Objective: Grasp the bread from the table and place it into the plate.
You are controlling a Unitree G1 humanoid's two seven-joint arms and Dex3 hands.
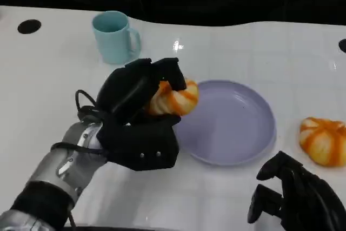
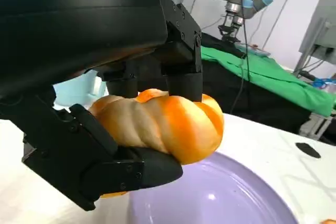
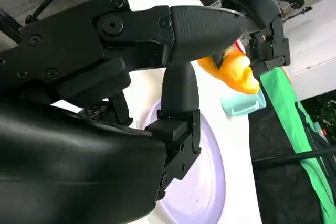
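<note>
My left hand grips an orange-and-cream twisted bread roll between thumb and fingers, lifted off the table. The roll hangs just above the left rim of the lilac plate. In the left wrist view the bread is clamped in the black fingers with the plate below it. My right hand sits low at the near right of the plate, fingers apart and holding nothing. The right wrist view looks past its fingers to the held bread and the plate.
A second bread roll lies on the white table right of the plate. A light blue mug stands at the back left, behind my left hand. Black round marks dot the tabletop's far corners.
</note>
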